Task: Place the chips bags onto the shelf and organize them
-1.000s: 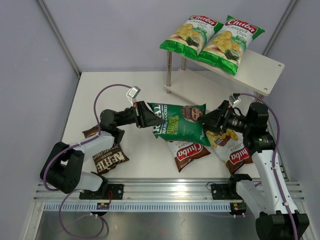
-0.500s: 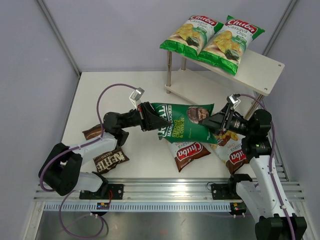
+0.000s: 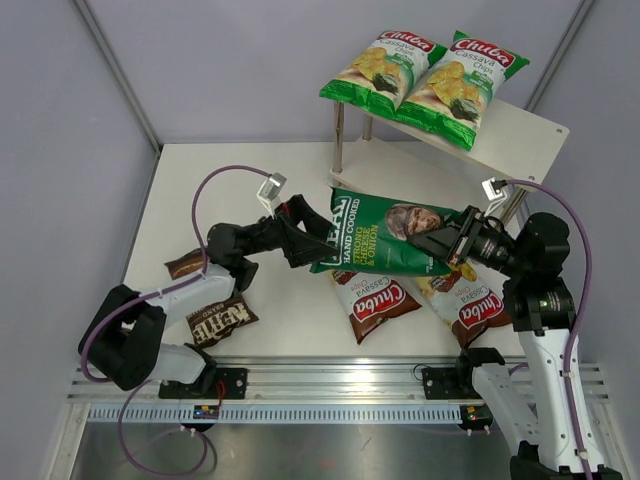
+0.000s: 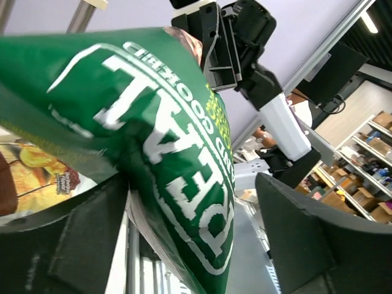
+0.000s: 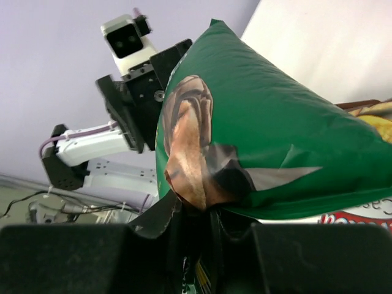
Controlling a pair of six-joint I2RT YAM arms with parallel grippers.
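Right wrist view has the right gripper (image 5: 195, 215) pinched shut on the end seam of the dark green bag (image 5: 263, 135), the man's portrait just above its fingers. At the bag's opposite end the left gripper (image 3: 308, 236) stands with fingers spread wide, that end lying between them. Beneath the held bag, a brown-red Chuba bag (image 3: 375, 305) and a second brown-red Chuba bag (image 3: 470, 308) lie flat on the surface (image 3: 260, 180). Past the right gripper, away from the arm bases, stands the shelf (image 3: 525, 140), with two green Chuba bags (image 3: 383, 70) side by side on its upper board. Well behind the left gripper, by its arm, lies the Kettle bag (image 3: 220, 322).
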